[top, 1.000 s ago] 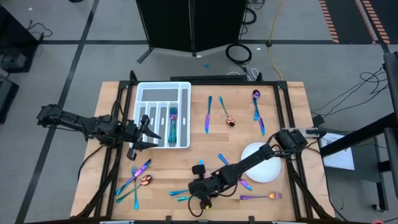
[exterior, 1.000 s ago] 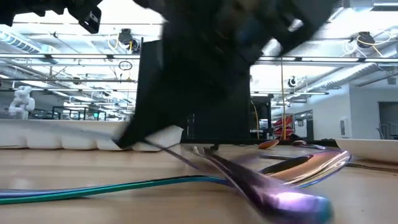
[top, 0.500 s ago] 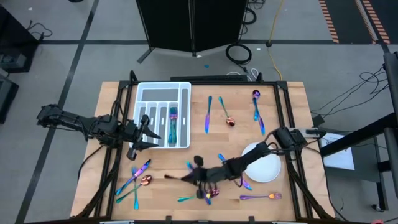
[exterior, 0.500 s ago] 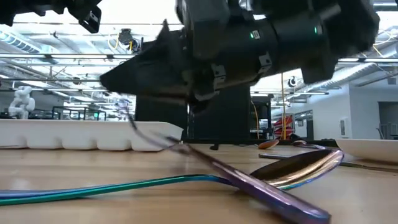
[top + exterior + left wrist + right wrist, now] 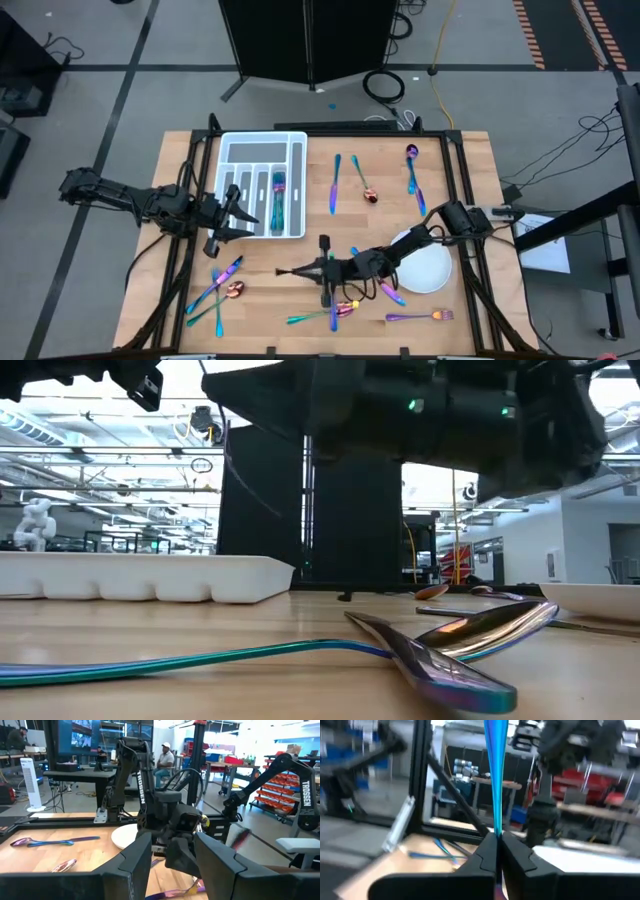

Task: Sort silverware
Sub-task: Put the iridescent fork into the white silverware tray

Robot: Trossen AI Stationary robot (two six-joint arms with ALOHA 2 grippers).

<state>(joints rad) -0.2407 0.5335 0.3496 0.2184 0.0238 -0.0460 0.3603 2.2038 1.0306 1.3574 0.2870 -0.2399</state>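
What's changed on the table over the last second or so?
The right gripper, shut on a slim blue piece of silverware, has lifted it off the near edge of the table and swung back toward the middle, pointing left in front of the white tray. The left gripper stayed open beside the tray, and the tray and the plate have not moved, but the piece lying across the spoon near the front of the table has shifted.

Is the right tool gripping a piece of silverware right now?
Yes: in the right wrist view the right tool is shut on a slim blue utensil whose handle sticks straight out from between its fingers.
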